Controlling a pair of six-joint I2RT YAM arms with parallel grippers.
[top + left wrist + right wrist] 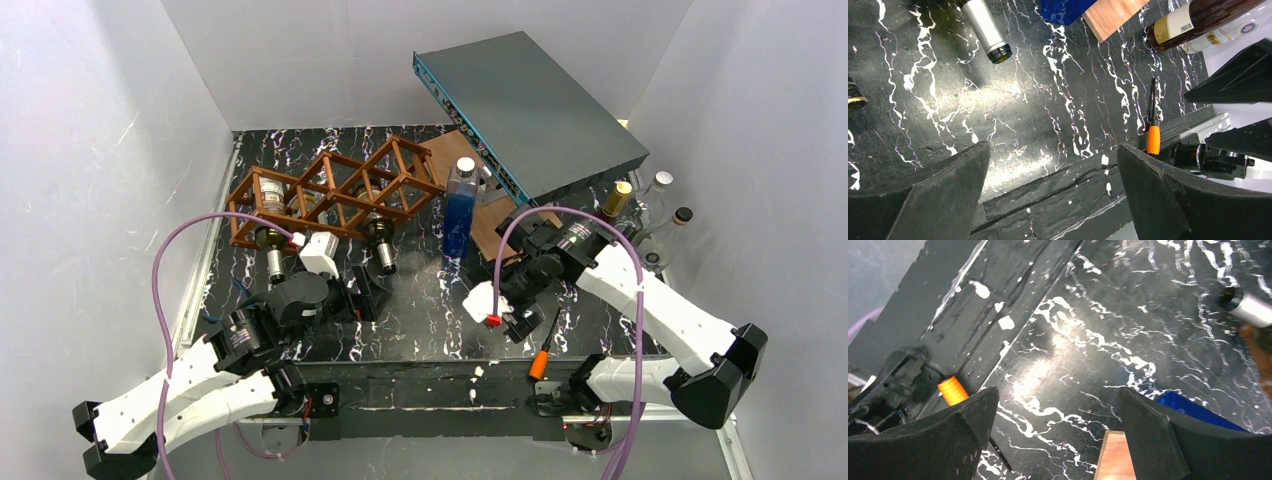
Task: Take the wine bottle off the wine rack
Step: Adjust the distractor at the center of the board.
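The wine rack (335,190) stands toward the rear left corner of the desk (430,310), its lattice running aslant from the left edge toward the middle. Bottles lie in its cells. One wine bottle (383,250) at the rack's right end pokes its silver-capped neck out toward the near edge, and a second silver neck (274,262) shows at the left end. The left hand (1053,152) hovers low over bare desk just in front of the rack, released, its fingers spread wide with nothing between them. The right hand (1058,395) hangs over the desk right of the middle, likewise released and empty. Near the rack's right end a blue bottle (459,215) stands upright at the edge of a wooden board (488,218). A grey-green flat box (535,105) sits tilted over the rear right corner, with a few glass bottles (650,205) near the right edge. An orange-handled screwdriver (540,362) lies at the near edge.
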